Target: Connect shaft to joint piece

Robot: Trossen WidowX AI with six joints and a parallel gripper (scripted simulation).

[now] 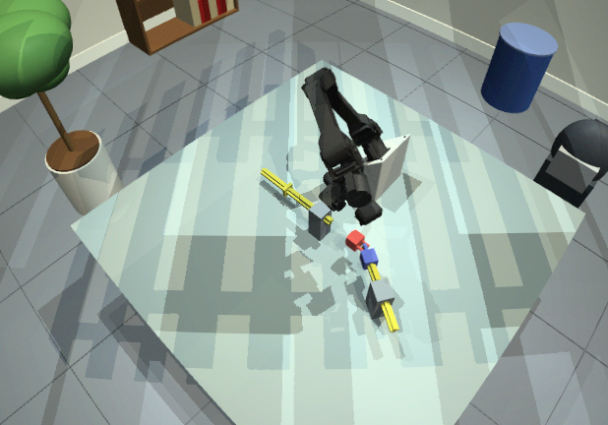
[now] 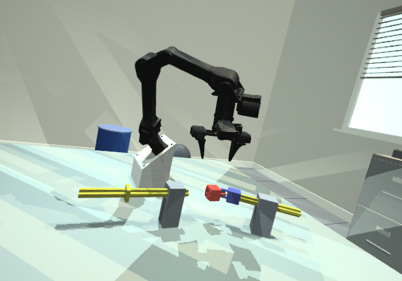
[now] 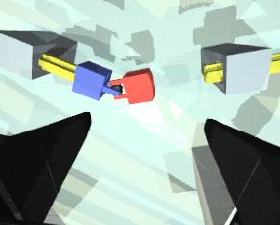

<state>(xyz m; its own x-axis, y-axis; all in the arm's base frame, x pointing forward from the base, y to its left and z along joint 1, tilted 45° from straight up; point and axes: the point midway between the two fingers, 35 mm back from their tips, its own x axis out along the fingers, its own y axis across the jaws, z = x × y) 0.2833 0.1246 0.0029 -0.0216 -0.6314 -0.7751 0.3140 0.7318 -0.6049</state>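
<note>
The red joint piece [image 1: 355,240] [image 2: 213,192] [image 3: 140,87] hangs on its hinges from the blue yoke [image 1: 369,258] [image 2: 233,196] [image 3: 92,81]. The yoke ends the yellow shaft fixed in one grey block [image 1: 382,290] [image 2: 265,210] [image 3: 14,53]. The red opening faces roughly along the second shaft [image 1: 273,178] [image 2: 101,190] [image 3: 215,73]; exact alignment is hard to tell. That shaft's tip protrudes slightly from the second block [image 1: 320,212] [image 2: 175,203] [image 3: 248,72], with a gap before the red piece. My gripper [image 2: 216,159] [image 3: 147,120] is open and empty, raised above and clear of both.
A yellow collar [image 1: 288,189] [image 2: 127,192] stands out on the second shaft's long outer part. The arm's white base [image 1: 391,167] [image 2: 153,171] is behind the blocks. The two blocks stand apart on the table [image 1: 403,392] [image 2: 39,255].
</note>
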